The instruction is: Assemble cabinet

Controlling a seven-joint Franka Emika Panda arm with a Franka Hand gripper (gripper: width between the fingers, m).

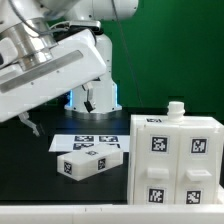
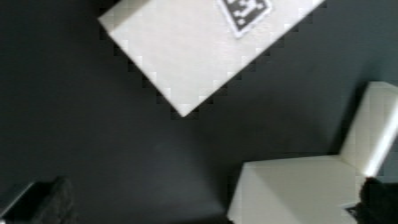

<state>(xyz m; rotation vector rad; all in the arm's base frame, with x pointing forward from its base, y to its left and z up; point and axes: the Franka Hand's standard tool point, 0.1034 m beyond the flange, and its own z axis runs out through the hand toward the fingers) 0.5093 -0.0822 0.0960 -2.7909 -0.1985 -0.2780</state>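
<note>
The large white cabinet body (image 1: pixel 176 160) stands upright at the exterior view's right, with several tags on its front and a small knob on top. A small white box piece (image 1: pixel 90 161) with tags lies on the dark table left of it. My gripper (image 1: pixel 32 124) hangs above the table at the exterior view's left, open and empty, apart from both pieces. In the wrist view the gripper (image 2: pixel 206 197) shows dark fingertips (image 2: pixel 36 200) far apart. A white tagged piece (image 2: pixel 192 45) and another white piece (image 2: pixel 306 188) lie below it; which parts these are I cannot tell.
The marker board (image 1: pixel 98 141) lies flat on the table behind the small box piece. The white robot base (image 1: pixel 95 96) stands at the back against a green wall. A pale table edge (image 1: pixel 60 210) runs along the front.
</note>
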